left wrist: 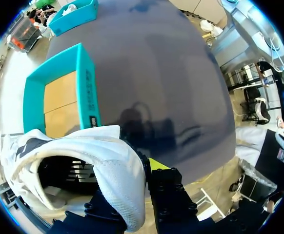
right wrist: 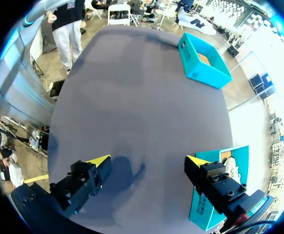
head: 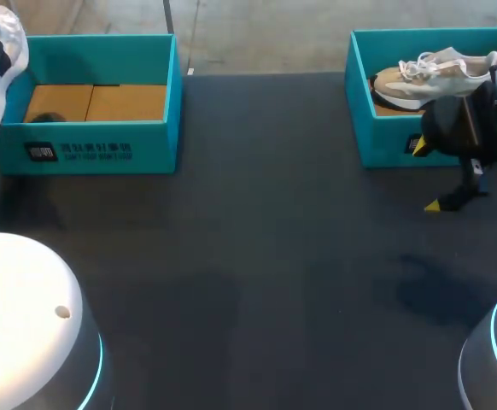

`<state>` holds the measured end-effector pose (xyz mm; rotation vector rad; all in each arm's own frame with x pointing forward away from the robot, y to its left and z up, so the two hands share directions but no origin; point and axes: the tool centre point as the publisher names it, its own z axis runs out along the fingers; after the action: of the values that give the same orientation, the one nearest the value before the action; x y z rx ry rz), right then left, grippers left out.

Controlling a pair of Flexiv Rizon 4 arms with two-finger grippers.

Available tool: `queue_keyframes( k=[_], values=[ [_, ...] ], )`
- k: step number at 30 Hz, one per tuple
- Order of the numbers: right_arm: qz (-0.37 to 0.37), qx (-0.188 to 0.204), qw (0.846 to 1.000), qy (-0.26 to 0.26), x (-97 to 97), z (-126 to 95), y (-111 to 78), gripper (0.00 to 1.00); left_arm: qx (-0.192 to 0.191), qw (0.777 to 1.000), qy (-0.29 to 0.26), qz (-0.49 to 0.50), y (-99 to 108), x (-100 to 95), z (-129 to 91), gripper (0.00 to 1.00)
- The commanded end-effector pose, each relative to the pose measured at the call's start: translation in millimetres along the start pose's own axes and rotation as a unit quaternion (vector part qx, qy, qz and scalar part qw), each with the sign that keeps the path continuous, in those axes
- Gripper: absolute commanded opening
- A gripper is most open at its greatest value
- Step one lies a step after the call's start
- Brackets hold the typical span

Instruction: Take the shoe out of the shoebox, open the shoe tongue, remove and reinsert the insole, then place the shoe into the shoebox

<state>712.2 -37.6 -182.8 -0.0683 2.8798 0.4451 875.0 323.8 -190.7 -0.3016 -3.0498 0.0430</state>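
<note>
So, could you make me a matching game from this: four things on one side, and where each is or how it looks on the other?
Things:
1. white mesh shoe
2. beige lace-up shoe
3. left teal cardboard shoebox
4. right gripper

States:
A. open, above the dark table
B. lying inside the right teal shoebox
C. no shoe in it, brown floor showing
D. held by the left gripper

Pairs: 1-D, 2-B, 3-C, 4-A

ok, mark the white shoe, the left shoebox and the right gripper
white shoe (left wrist: 110, 163), left wrist view, mesh upper.
left shoebox (head: 159, 147), head view, front wall.
right gripper (right wrist: 147, 161), right wrist view, midway between tips.
</note>
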Motion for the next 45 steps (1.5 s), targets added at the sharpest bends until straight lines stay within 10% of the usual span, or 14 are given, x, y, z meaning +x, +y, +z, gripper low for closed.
queue_keyframes(
  k=[1,17,45],
  values=[
    [0.000,0.001,1.000,0.001,-1.4,2,0.7,1.00,0.010,1.000,0.016,0.003,14,-27.9,0,0.00],
    [0.000,0.001,1.000,0.001,-1.4,2,0.7,1.00,0.020,1.000,-0.004,0.000,29,-95.4,2,0.00],
    [0.000,0.001,1.000,0.001,-1.4,2,0.7,1.00,0.013,1.000,-0.003,-0.007,20,-100.8,2,0.00]
  ],
)
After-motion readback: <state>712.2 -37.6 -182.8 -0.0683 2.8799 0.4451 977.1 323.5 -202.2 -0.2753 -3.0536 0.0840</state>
